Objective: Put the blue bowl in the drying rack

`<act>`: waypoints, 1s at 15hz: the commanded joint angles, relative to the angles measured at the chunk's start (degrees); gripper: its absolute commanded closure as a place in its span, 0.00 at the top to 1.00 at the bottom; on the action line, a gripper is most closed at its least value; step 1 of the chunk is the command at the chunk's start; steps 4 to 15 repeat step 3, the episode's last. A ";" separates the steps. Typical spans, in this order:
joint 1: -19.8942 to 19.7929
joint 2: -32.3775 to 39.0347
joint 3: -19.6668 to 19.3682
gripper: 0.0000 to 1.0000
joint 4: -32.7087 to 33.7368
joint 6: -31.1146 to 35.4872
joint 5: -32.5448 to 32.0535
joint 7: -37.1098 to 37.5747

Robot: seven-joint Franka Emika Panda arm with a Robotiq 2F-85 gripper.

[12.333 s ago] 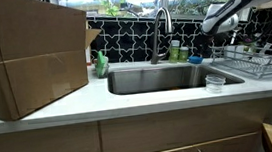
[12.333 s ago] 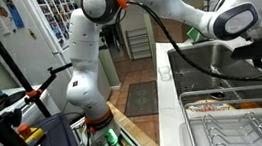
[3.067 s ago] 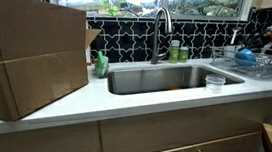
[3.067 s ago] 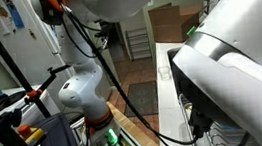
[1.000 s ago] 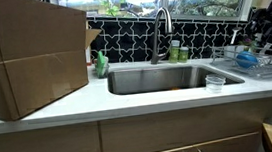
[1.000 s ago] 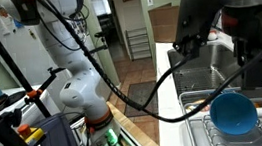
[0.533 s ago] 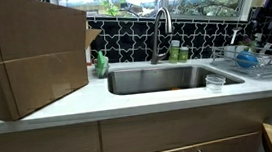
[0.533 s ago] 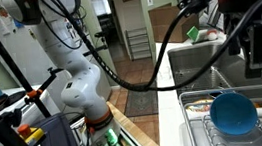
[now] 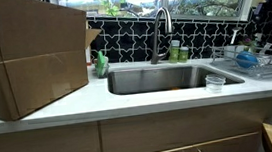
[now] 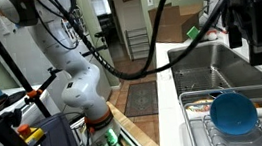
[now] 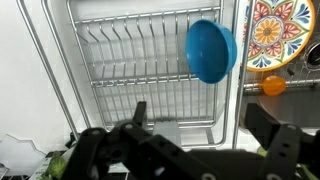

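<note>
Gripper released, fingers spread wide, holding nothing, hanging above rack. Bowl apart from gripper, leaning on its side in the rack's wire slots, near one long edge. Just beside the rack: patterned plate, small orange object.

Seen from the wrist, the drying rack is bare wire across its left and middle, broken only by a row of upright tines. The blue bowl fills its right side, and a patterned plate lies just past the rail there. The tool hangs clear above the rack, with open air beneath it.
</note>
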 commanded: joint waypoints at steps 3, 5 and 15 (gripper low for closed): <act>1.61 -0.06 -1.40 1.00 0.08 -0.14 -0.34 0.25; 1.61 -0.06 -1.40 1.00 0.08 -0.14 -0.34 0.25; 1.61 -0.06 -1.40 1.00 0.08 -0.14 -0.34 0.25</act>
